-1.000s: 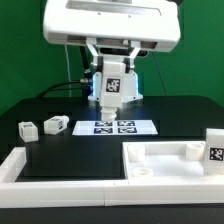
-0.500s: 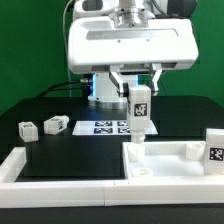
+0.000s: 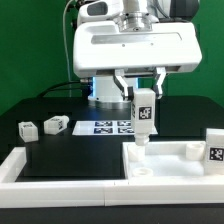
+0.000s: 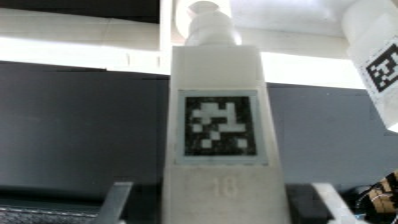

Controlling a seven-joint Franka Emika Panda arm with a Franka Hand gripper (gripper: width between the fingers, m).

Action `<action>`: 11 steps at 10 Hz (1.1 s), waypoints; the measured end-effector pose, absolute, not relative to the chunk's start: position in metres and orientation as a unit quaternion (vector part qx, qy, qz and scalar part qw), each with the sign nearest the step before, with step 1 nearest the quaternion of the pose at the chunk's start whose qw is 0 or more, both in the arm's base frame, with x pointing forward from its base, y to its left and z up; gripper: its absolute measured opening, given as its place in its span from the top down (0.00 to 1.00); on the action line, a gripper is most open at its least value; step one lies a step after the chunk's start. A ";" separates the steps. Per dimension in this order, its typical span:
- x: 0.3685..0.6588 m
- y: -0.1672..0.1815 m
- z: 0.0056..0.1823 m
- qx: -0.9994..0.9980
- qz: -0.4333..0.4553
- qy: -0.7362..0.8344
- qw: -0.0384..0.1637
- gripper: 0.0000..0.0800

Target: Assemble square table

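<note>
White moulded plastic forms the square table top (image 3: 175, 168), a shallow tray with a raised rim and round corner sockets. A standing leg (image 3: 213, 150) with a printed tag is upright at its side on the exterior view's right. The gripper (image 3: 142, 98) has its fingers (image 4: 118, 203) clamped on the held leg (image 3: 141, 118), a square tagged post hanging upright with its narrow tip over the top's near left corner. Two loose legs (image 3: 27, 128) lie on the matte black surface (image 3: 70, 150).

No legible text but a number on the held leg; black-white square tags (image 4: 221, 126) on leg (image 4: 221, 70), marker board (image 3: 112, 126).
</note>
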State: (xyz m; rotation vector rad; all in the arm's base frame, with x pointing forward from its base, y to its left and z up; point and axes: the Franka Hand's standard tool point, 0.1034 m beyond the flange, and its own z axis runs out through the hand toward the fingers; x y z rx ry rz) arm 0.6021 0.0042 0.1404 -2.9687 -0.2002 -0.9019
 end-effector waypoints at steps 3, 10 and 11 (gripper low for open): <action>0.606 -0.008 0.123 -0.949 -0.308 -0.063 0.009 0.64; 0.621 0.006 0.104 -0.950 -0.305 -0.063 0.022 0.64; 0.621 0.007 0.101 -0.950 -0.306 -0.063 0.022 0.64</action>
